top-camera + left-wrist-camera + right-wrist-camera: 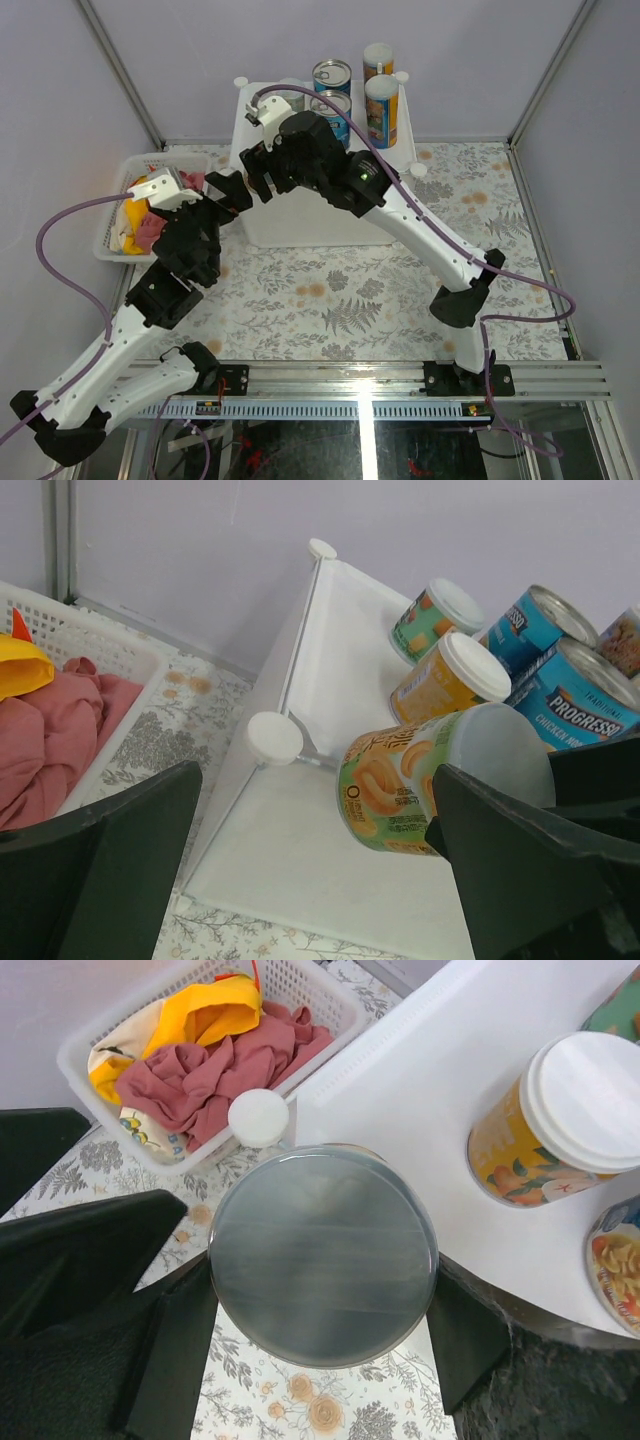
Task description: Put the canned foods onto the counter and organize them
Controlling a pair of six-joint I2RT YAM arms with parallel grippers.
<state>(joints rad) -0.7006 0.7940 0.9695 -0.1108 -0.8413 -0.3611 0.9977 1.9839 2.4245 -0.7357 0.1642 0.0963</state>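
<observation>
My right gripper (322, 1290) is shut on a green-labelled can with a grey translucent lid (322, 1255), one finger on each side. The can (400, 780) hangs tilted over the near left corner of the white counter (350, 650), beside a round knob (275, 738). On the counter stand a yellow-labelled white-lidded jar (450, 680), a green one (435, 615), two blue cans (332, 78) (333, 108) and two tall canisters (378, 60) (381, 110). My left gripper (315, 880) is open, high beside the counter's left front with nothing between its fingers. From above, the right wrist (300, 140) hides the held can.
A white mesh basket (115, 235) with a pink cloth (230, 1070) and a yellow cloth (200, 1015) sits left of the counter. A white knob (418, 171) caps the counter's near right corner. Grey walls close in the back and sides.
</observation>
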